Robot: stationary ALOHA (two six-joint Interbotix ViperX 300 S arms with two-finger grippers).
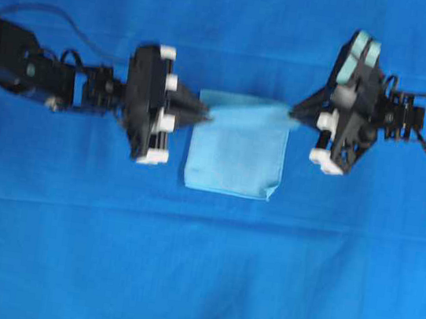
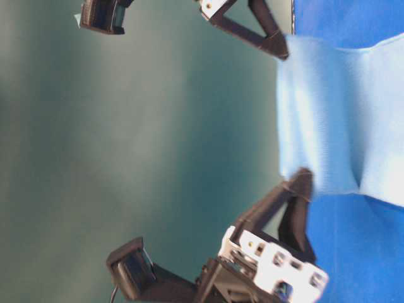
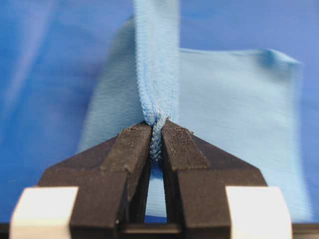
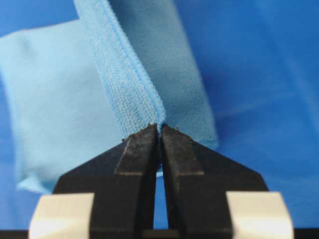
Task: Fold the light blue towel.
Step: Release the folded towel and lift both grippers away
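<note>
One towel (image 1: 236, 153), two grippers (image 1: 206, 113) (image 1: 296, 113), one tablecloth (image 1: 195, 284)

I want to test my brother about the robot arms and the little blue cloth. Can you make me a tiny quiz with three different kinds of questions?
1. True or false: both grippers are pinching the light blue towel.
2. Pick one. The towel's far edge is: A) lying flat on the table, B) lifted up between the two grippers, C) rolled into a ball.
3. Fill in the missing word: the big cloth covering the table is a ______ blue than the towel.

Key
1. True. The left gripper and the right gripper are each shut on the towel's hem.
2. B
3. darker
</note>
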